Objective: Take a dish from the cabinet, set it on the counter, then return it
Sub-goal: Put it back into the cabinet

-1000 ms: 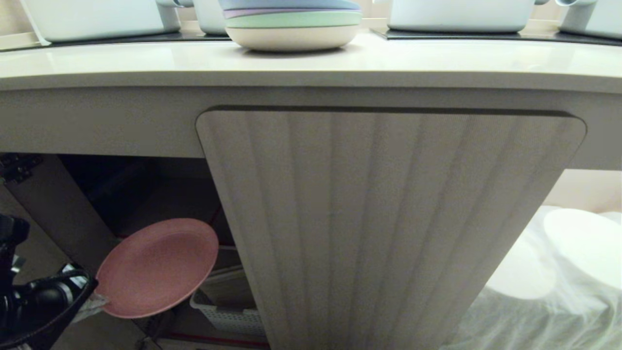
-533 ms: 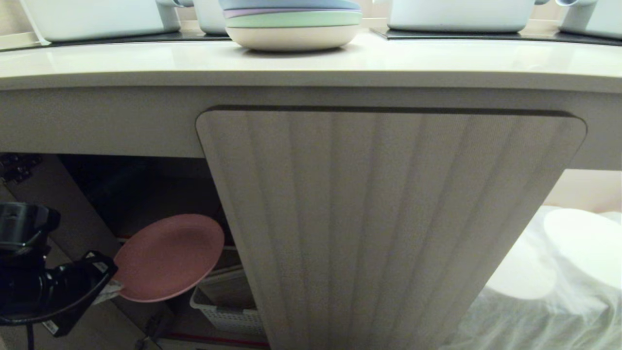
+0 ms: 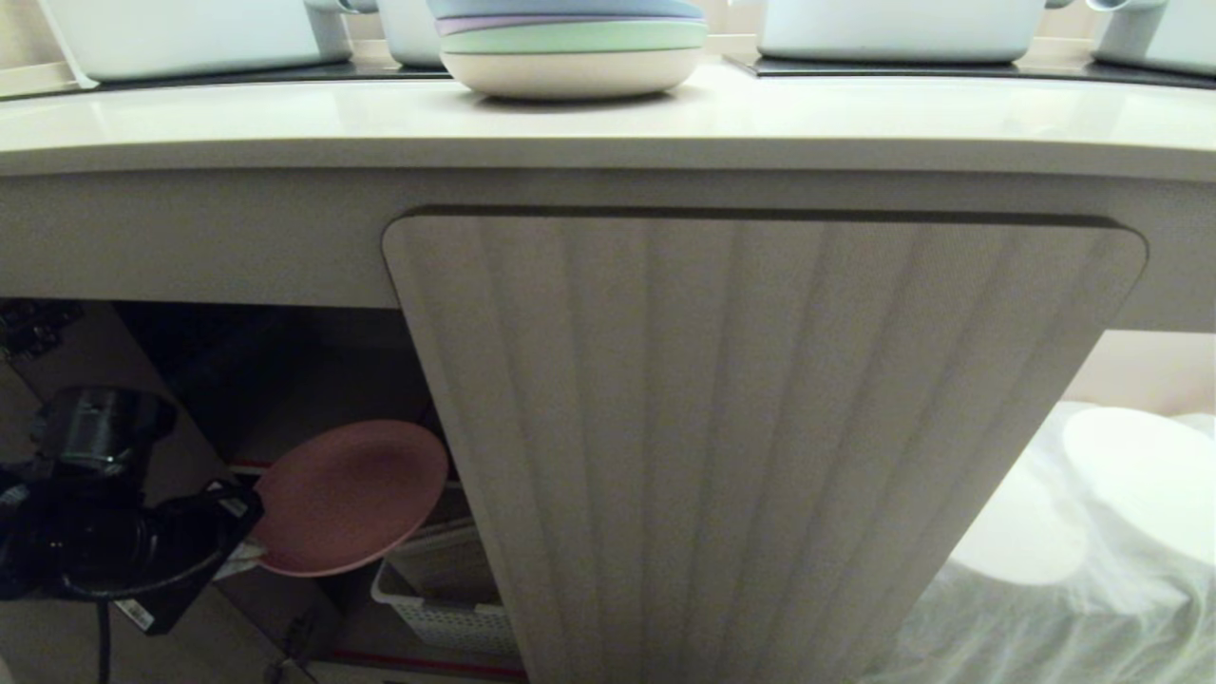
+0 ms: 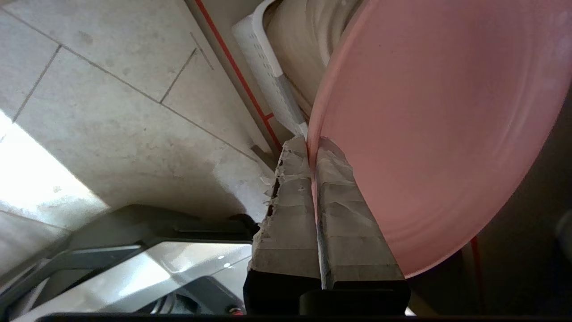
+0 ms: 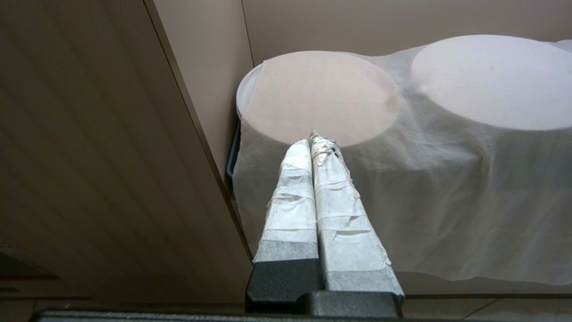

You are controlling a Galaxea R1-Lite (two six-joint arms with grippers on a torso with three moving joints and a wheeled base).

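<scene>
Stacked plates [image 3: 570,47] on tabletop [image 3: 285,119], closed door [image 3: 741,427] below, open cabinet [image 3: 285,361] to its left w/ dish [image 3: 351,499] in opening, basket [image 3: 437,608] beneath dish.

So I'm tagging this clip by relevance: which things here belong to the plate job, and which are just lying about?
Part of the job:
- pink plate, rim pinched by the left pincer
- cabinet, left side open
- counter

Just lying about:
- stacked plates on the counter
- white basket in the cabinet
- right pincer, parked and shut
- cloth-covered round things
</scene>
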